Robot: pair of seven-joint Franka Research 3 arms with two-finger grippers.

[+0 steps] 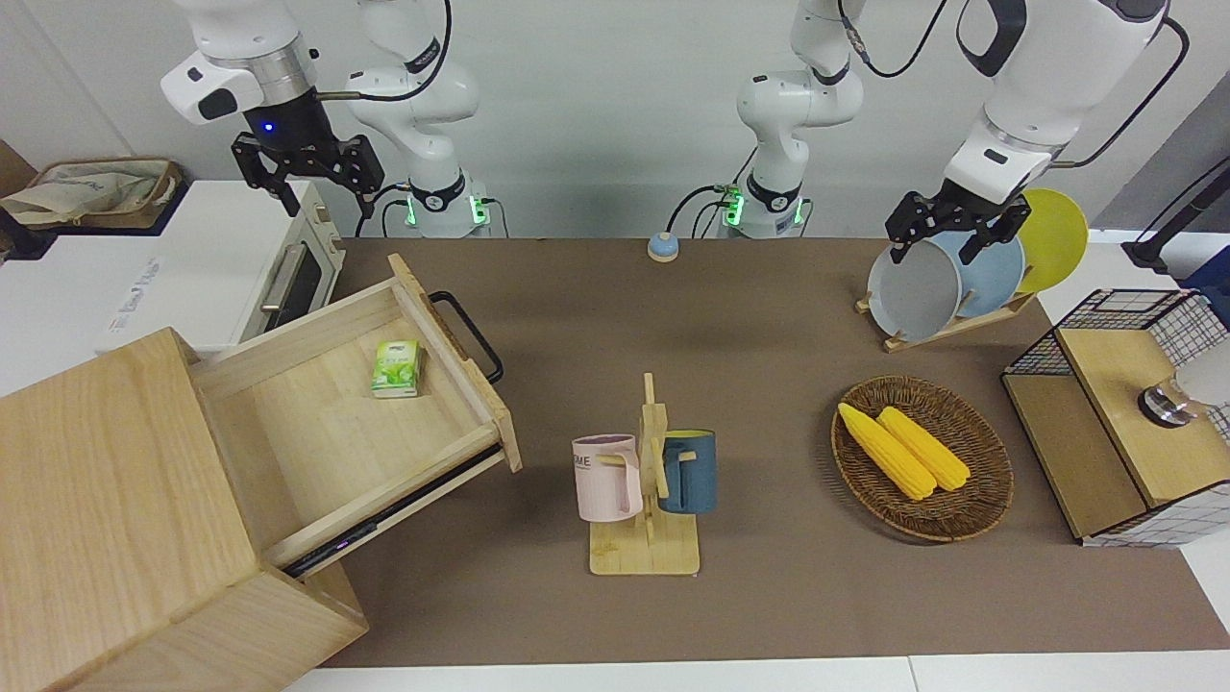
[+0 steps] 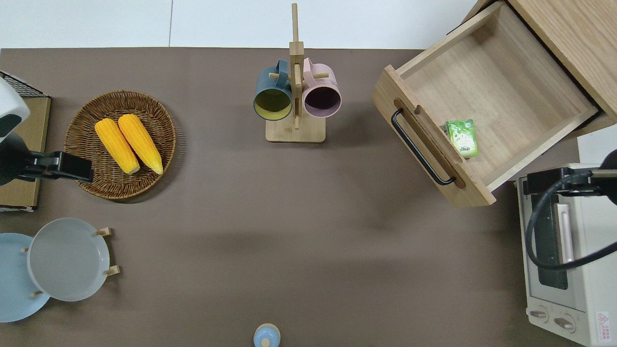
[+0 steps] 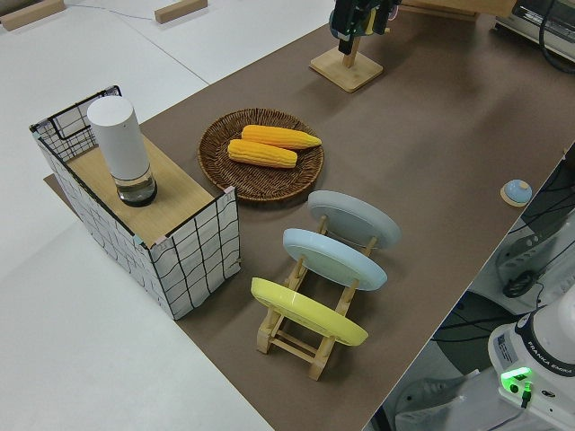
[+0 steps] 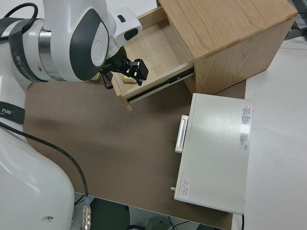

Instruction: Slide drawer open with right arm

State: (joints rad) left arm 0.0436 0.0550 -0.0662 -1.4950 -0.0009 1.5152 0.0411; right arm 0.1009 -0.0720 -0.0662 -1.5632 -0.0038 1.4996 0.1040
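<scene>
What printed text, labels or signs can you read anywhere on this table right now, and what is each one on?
"ME": the end of a word on the pink mug; the rest is hidden.
Red warning triangle sticker on the white toaster oven; its wording is too small to read.
Grey lettering on the toaster oven's top: too blurred to read.
Green packet in the open drawer: print unreadable.
</scene>
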